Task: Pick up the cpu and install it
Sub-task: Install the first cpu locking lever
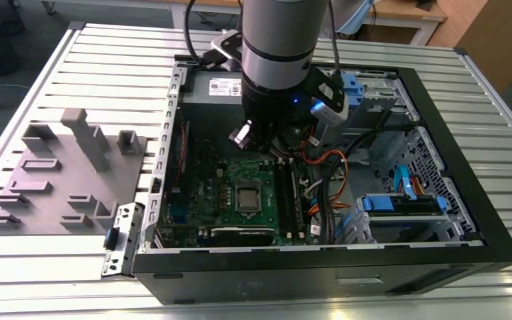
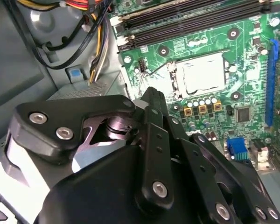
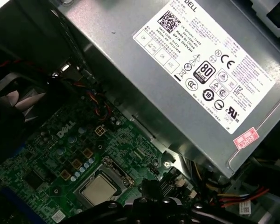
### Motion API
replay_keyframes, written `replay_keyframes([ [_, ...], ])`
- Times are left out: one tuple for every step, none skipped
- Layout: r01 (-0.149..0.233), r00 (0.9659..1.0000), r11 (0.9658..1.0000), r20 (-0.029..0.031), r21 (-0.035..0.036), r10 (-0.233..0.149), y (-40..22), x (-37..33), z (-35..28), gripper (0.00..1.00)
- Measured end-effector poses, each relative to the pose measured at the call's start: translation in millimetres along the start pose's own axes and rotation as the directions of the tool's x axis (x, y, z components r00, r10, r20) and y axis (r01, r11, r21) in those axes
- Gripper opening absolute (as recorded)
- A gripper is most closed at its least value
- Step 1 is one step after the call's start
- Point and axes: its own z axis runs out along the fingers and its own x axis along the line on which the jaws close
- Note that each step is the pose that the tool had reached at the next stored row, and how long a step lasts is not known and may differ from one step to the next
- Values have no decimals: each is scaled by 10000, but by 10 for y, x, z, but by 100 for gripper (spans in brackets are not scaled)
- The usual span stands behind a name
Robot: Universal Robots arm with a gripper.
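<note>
**A:** What is seen in the exterior view?

**B:** The gripper is hung over the open computer case, above the green circuit board. The cpu is seen lying flat in its socket on that board, apart from the gripper. Orange and black cables are bunched just beside it, toward the exterior view's right.

**A:** And in the second wrist view?

**B:** The cpu's pale top is shown squarely, inside the socket frame, with the memory slots near. The gripper is closed, and nothing is seen held.

**A:** And the first wrist view?

**B:** The cpu is met again, with the grey box bearing a white label close alongside. How near that box stands is not given by the second wrist view.

**A:** How should the step be handled?

**B:** It is judged that the gripper should be kept level and squared to the chip's edges, and the cables and frame left untouched.
</note>
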Motion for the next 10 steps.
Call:
replay_keyframes([
  [59, 10000, 10000, 1, -11, -59, 2, -2, 11, 11],
  [124, 9999, 9999, 18, -42, -123, 2, 0, 15, 11],
  [197, 9998, 9998, 59, -95, -196, 2, 0, 18, 11],
  [274, 9996, 9995, 114, -160, -272, 2, -1, 20, 11],
  [348, 9993, 9991, 170, -226, -345, 2, -1, 22, 11],
  [420, 9989, 9987, 227, -293, -413, 2, 0, 22, 11],
  [496, 9984, 9981, 287, -362, -486, 2, 0, 24, 11],
  [570, 9979, 9976, 320, -403, -557, 2, 0, 27, 11],
  [648, 9974, 9970, 339, -431, -633, 2, 0, 34, 11],
  [725, 9969, 9964, 344, -445, -710, 3, 0, 46, 11],
])
